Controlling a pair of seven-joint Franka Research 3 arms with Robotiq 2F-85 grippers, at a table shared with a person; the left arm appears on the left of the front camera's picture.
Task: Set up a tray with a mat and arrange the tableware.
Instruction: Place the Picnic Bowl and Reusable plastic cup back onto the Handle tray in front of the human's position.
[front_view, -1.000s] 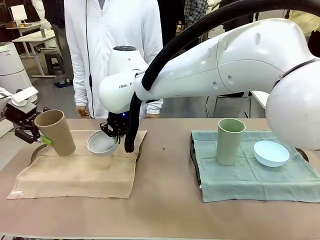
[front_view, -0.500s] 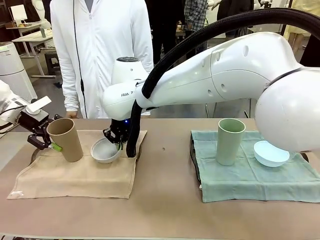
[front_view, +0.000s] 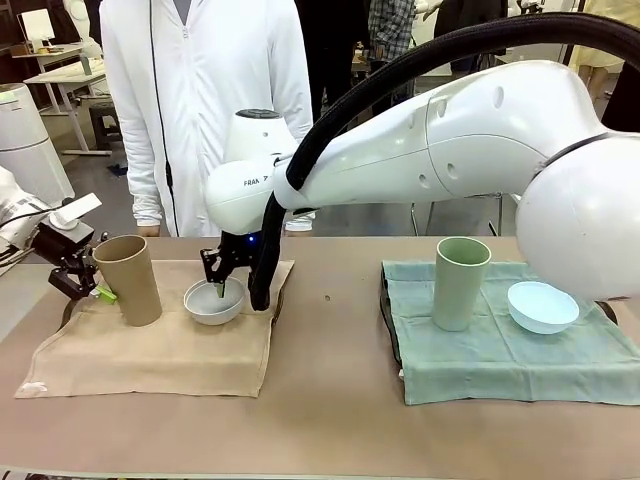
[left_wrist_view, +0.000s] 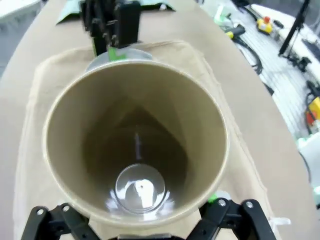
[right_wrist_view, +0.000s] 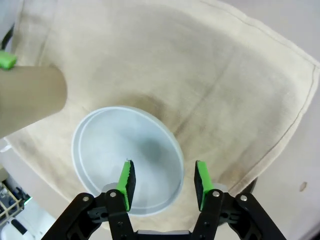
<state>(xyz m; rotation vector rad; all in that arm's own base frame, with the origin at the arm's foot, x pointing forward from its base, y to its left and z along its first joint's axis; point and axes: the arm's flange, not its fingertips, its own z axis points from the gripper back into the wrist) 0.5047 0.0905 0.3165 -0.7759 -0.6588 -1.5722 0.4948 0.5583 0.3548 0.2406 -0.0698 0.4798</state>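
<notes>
The right gripper (right_wrist_view: 162, 182) is open, its pads astride the near rim of the white bowl (front_view: 214, 301) and not pressing it. The bowl sits on the tan mat (front_view: 160, 345). The left gripper (front_view: 88, 284) stands open around the upright tan tumbler (front_view: 129, 279), just beside the bowl. Well apart, on the green mat (front_view: 500, 350), stand the green tumbler (front_view: 460, 283) and the blue bowl (front_view: 542, 306).
</notes>
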